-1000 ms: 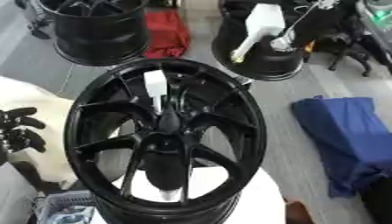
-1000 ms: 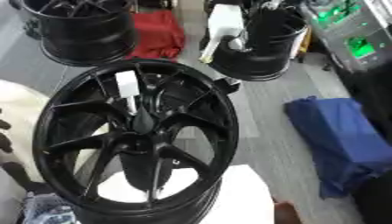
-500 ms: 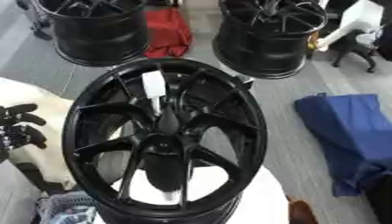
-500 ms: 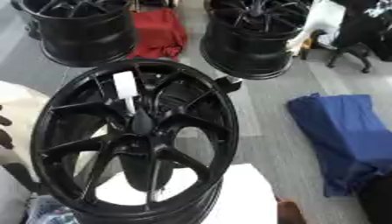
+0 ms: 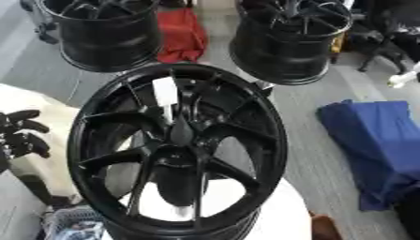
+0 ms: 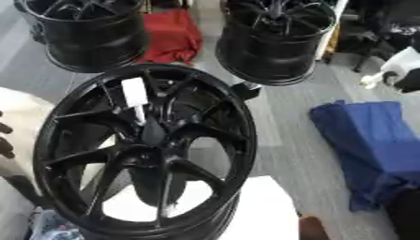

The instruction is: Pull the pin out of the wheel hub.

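Observation:
A black multi-spoke wheel hub (image 5: 176, 150) lies tilted on a white table (image 5: 283, 211) in the middle of both views. A white pin (image 6: 135, 96) with a wide flat top and a thin stem stands between the upper spokes, just above the hub's centre (image 5: 180, 133). My left hand (image 5: 20, 136) shows at the left edge beside the rim. It is black, its fingers are spread and relaxed, and it holds nothing. It does not touch the wheel. My right hand shows at the right edge.
Two more black wheels stand raised off the floor behind, one far left (image 5: 102, 33) and one far right (image 5: 287, 42), with a red cloth (image 5: 180, 33) between them. A blue cloth (image 5: 377, 140) lies on the floor at the right. My right hand is at the right edge.
My right hand, which was over the far right wheel, has moved off to the right edge. The wheel hub, the pin and my left hand have stayed put.

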